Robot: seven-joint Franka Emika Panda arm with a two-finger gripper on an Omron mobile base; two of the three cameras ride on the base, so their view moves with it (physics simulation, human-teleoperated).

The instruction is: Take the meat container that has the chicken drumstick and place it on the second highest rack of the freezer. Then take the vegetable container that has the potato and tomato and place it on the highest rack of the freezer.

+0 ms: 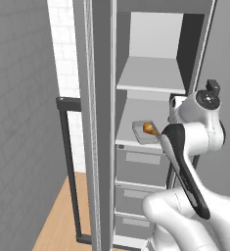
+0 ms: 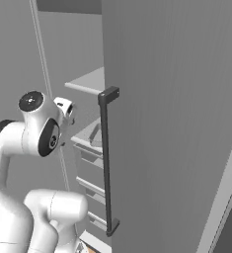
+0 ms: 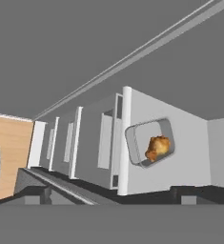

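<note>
1. Freezer (image 1: 150,147) stands open; door (image 2: 172,123) with dark bar handle (image 2: 106,163) swung out to the left.
2. Meat tray (image 1: 145,132) sits on the lower shelf (image 1: 146,110), at its front edge, directly above the grey drawers (image 1: 141,169).
3. Drumstick (image 1: 149,129) lies inside the tray, golden-brown, toward its right end in the left base view.
4. In the hand view the tray (image 3: 149,143) with the drumstick (image 3: 157,148) lies ahead of the fingers (image 3: 182,192), clear of them, nothing between the tips.
5. Fingers spread wide, empty.
6. Upper shelf (image 1: 150,73) bare.
7. Arm's wrist is just right of the tray, outside the shelf front.
</note>
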